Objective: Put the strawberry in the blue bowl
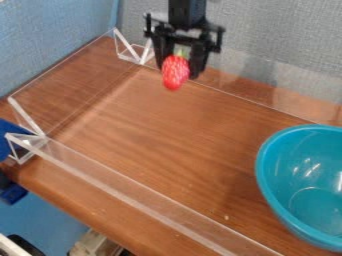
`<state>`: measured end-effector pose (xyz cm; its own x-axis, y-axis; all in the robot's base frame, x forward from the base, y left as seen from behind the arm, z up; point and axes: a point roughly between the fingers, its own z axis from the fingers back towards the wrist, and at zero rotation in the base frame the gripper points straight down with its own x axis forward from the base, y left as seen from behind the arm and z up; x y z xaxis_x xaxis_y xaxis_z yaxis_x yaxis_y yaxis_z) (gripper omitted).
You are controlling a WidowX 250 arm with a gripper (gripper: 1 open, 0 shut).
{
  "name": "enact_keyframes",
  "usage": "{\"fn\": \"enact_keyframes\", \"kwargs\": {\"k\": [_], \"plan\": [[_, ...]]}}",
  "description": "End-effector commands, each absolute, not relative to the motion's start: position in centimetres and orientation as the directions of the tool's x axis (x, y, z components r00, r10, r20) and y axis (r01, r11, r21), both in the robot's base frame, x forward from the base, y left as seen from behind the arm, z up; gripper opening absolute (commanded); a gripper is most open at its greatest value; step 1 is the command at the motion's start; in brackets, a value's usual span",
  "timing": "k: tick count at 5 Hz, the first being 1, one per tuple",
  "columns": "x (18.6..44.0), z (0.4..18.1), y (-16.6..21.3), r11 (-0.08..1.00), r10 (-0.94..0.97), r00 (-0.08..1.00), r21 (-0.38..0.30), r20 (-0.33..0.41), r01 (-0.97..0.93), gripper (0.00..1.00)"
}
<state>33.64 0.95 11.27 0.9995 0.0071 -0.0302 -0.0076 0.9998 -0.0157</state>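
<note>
A small red strawberry (174,73) hangs in the air above the wooden table, well clear of its surface. My black gripper (178,62) points straight down and is shut on the strawberry, with its fingers at either side of the fruit's top. The blue bowl (305,180) sits at the table's lower right, partly cut off by the frame edge, with nothing inside it. The gripper is far to the upper left of the bowl.
The wooden table (147,140) is fenced by low clear acrylic walls (107,180) along the front and back. Clear triangular brackets stand at the back left (131,46) and the left corner (27,135). A blue-grey wall rises behind.
</note>
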Motion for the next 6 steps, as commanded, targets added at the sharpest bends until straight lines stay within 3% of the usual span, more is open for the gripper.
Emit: {"fn": "enact_keyframes", "kwargs": {"k": [1,4,6], "plan": [[33.8,12.2,0.1,1.0,-0.024,0.999,-0.003,0.037,0.024,0.0],[36.1,9.1,0.7,0.999,-0.031,0.999,0.009,0.016,0.031,0.0],[37.6,8.1,1.7,0.999,-0.035,0.999,0.018,0.015,0.035,0.0]]}}
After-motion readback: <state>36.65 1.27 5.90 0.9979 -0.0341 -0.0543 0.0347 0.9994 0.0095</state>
